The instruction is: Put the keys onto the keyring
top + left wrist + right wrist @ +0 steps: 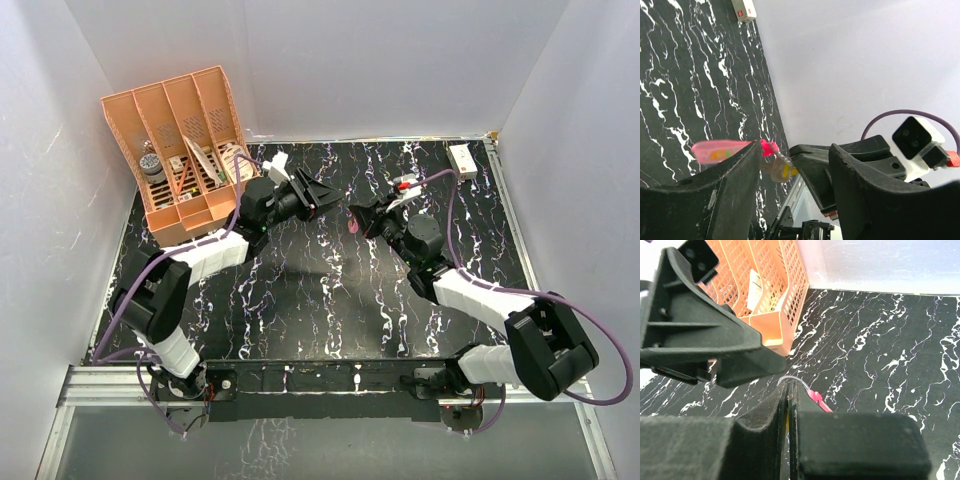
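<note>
Right hand (789, 392): clenched, fingers pressed flat together on the key (784, 171) (from its own camera only a yellow sliver shows in the seam).
Keyring (720, 151): at the right hand's fingertips, apparently carried above the table (890, 340). Its thin ring (796, 381) arches out of the pinch, and the pink strap trails away beyond the tips.
Left hand (332, 197): released, fingers apart, gripping nothing.
Deciding relation: key and ring lie straight ahead of the left hand, just past its fingertips and in line with the gap between them. The two hands face each other tip to tip.
Long axis: the strap runs crosswise to the left hand's reach, passing behind one of its fingers.
Nearer hand: the right already holds the key; the left is free and just beside it.
Key threaded on ring: cannot tell.
Next move, as a judgement: the left hand would need to close on the strap or ring without knocking the key.
</note>
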### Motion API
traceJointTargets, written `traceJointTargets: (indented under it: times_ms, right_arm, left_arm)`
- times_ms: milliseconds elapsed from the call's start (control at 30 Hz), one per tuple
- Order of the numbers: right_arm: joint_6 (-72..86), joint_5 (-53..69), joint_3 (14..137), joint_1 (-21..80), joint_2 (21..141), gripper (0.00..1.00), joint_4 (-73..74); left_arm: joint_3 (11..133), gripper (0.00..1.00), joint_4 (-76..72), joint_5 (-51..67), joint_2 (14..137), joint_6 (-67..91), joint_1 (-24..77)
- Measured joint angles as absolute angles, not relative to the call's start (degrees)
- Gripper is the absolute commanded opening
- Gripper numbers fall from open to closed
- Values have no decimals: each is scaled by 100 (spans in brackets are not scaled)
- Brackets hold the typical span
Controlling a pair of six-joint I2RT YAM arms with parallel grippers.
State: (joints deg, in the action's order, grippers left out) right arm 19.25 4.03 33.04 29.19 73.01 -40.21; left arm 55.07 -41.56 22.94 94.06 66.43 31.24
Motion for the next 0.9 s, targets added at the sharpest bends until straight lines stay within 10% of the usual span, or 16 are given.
traceJointTargets:
  times_ms: [900]
  right_arm:
    - [1616,279,3293,2961,7706,0,-4827]
  left_arm:
    - [5426,43,-4674,2593,9819,7459,3127]
